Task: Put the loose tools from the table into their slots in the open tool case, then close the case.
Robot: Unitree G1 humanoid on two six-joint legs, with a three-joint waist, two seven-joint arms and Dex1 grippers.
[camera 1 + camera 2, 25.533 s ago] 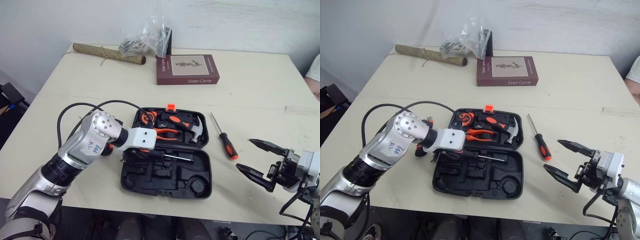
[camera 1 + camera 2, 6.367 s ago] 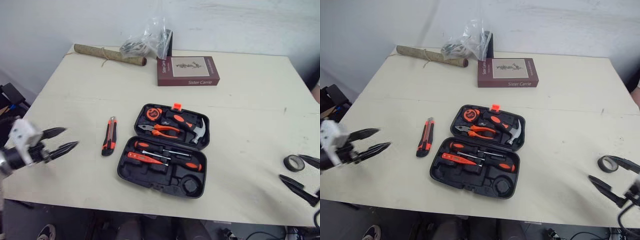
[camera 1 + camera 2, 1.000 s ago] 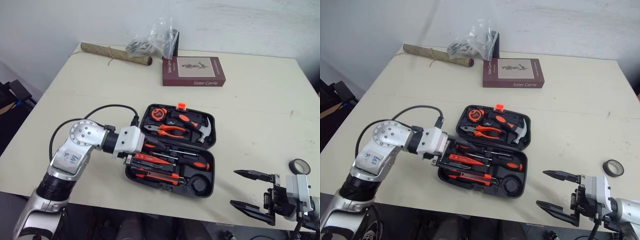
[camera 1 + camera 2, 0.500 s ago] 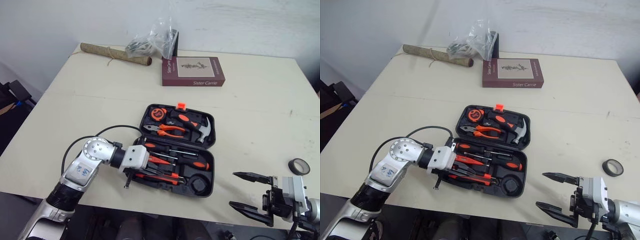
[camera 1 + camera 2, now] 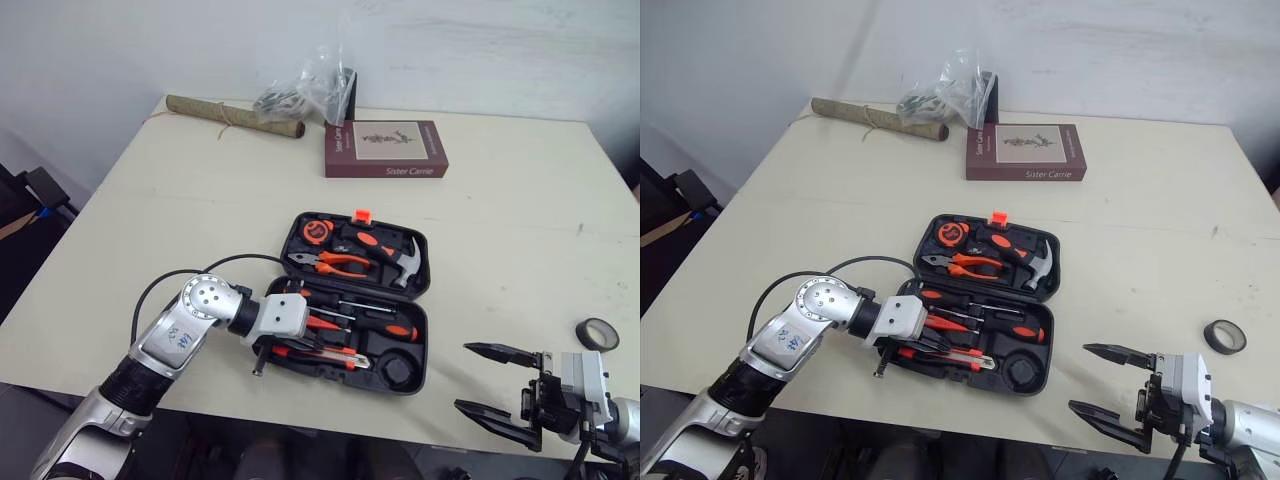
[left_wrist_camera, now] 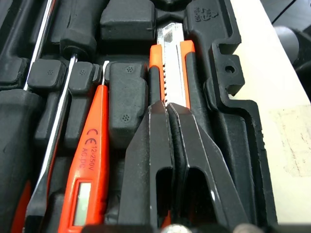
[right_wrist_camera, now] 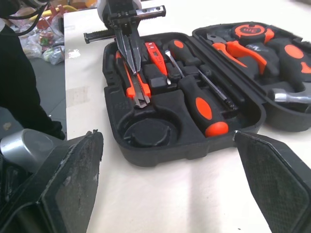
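Open tool case [image 5: 424, 345] lies flat on the table, lid half on the far side and base half on the near side. Left gripper [image 6: 167, 108] is over the base half at its near-left part. Its fingers are pressed together with no gap, tips directly above the utility knife [image 6: 172, 58]; contact with the knife cannot be confirmed. The knife lies lengthwise in the slot along the case's near edge, with the orange voltage tester [image 6: 87, 160] in the next slot toward the hinge and two screwdrivers [image 5: 385, 328] beyond that. The lid half holds a tape measure [image 5: 318, 231], pliers [image 5: 335, 262] and a hammer [image 5: 410, 265]. Right gripper [image 5: 462, 376] is off the case's near-right corner, apart from it, fingers spread wide and holding nothing. A roll of tape [image 5: 599, 333] lies loose on the table well to the right of the case, outside it. Beyond the case's far side lie a book [image 5: 385, 149], a plastic bag [image 5: 305, 85] and a rolled mat [image 5: 232, 115].
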